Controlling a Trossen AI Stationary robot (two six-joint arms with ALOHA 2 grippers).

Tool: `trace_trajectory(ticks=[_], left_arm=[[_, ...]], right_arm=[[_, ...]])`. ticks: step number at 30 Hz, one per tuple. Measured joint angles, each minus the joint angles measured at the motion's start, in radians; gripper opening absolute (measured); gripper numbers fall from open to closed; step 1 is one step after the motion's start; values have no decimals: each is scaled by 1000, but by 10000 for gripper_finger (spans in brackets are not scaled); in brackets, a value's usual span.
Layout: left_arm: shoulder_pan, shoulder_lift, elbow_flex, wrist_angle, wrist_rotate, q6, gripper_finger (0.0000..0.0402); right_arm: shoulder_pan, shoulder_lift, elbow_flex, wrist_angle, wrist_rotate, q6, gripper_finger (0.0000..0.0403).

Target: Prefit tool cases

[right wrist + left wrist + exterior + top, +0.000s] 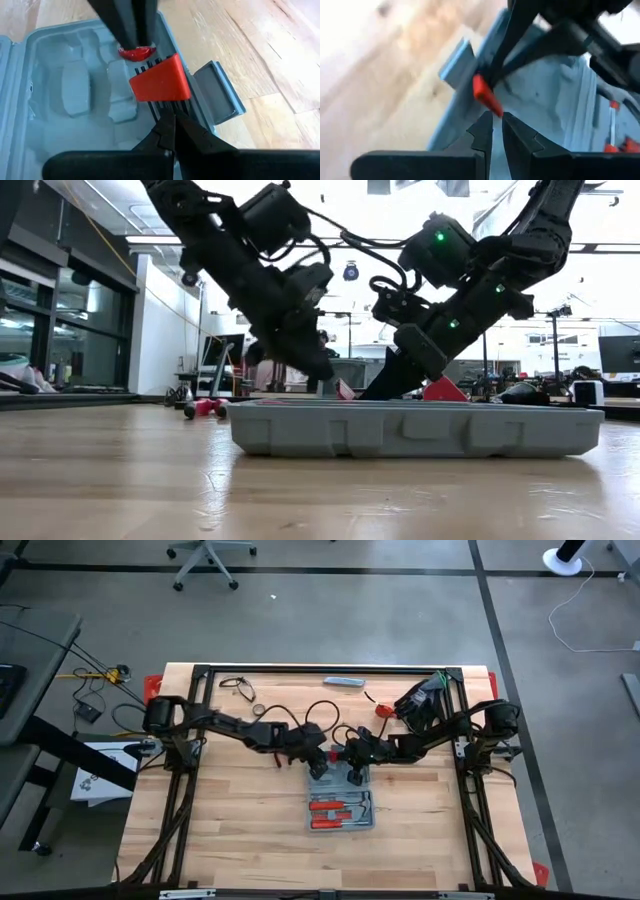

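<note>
Red holder (161, 80) pinched by closed right claw (173, 117).

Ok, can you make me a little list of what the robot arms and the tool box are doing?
case: blue-grey tool case lying open on the wooden table
inside: red-handled tools in the near half
left gripper: over the case's far half, fingers nearly shut
right gripper: beside it, shut on a red wedge-shaped piece
also on table: black gloves, far right corner
</note>
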Motion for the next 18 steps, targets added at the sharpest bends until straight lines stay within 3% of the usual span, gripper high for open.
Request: trace_trajectory(ticks=[3, 18], left_arm=[[-7, -3, 1, 52, -65, 49, 33], [14, 100, 3, 84, -40, 98, 32]], right_arm=[[0, 0, 0, 2, -5, 0, 0], [1, 0, -1, 18, -43, 4, 0]])
